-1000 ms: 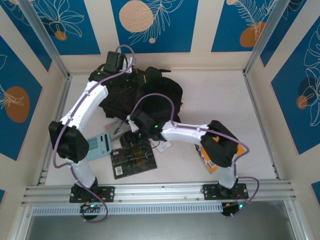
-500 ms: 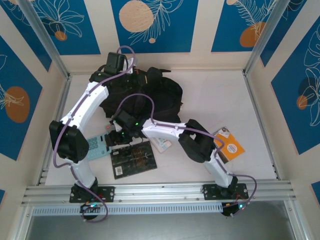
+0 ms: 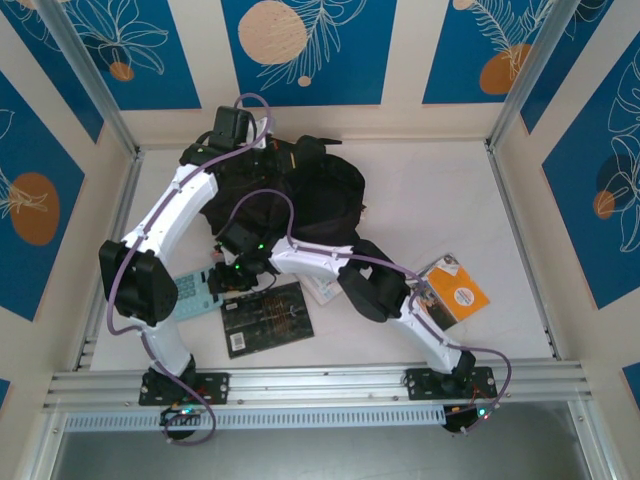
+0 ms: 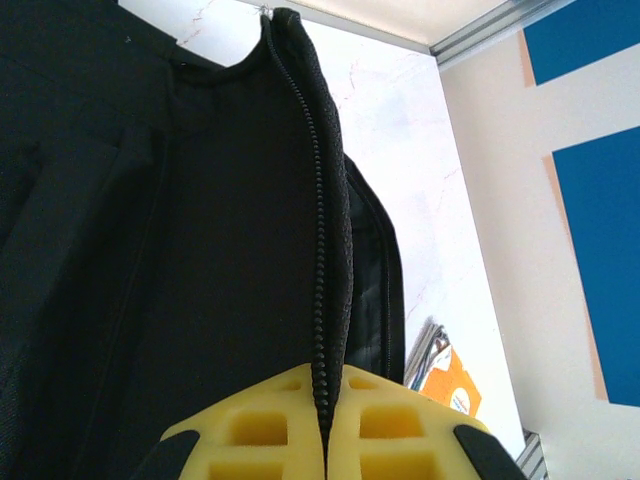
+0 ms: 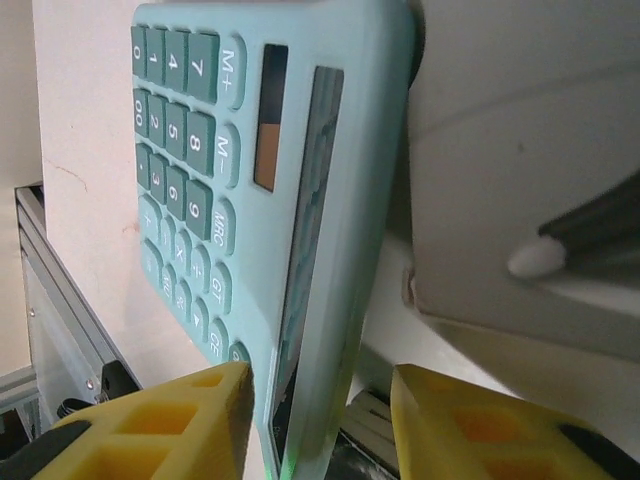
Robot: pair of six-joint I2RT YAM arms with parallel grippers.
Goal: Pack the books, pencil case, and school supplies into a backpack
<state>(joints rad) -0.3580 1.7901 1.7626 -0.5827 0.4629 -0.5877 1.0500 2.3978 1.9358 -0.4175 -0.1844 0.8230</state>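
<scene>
The black backpack [image 3: 320, 190] lies at the back of the table, and my left gripper [image 3: 262, 150] is shut on its zip edge [image 4: 322, 300]. At the table's left, a pale teal calculator [image 3: 195, 292] lies flat. My right gripper [image 3: 222, 275] is open astride its right edge [image 5: 330, 300]. The left finger [image 5: 190, 410] touches the keys side; the right finger [image 5: 470, 420] stands apart. A grey flat pouch [image 5: 520, 200] lies just beyond. The black gold-patterned book [image 3: 268, 318] lies in front, and the orange-and-white book [image 3: 455, 290] is at the right.
A white printed packet [image 3: 322, 290] lies beside the black book under the right arm. The orange book [image 4: 447, 375] shows past the backpack's edge in the left wrist view. An aluminium rail [image 3: 320, 385] runs along the near table edge, with walls on three sides.
My right arm has swung left from over the black book to the calculator, and its jaws have narrowed around the calculator's edge. The orange-and-white book is now uncovered. The left arm has not moved.
</scene>
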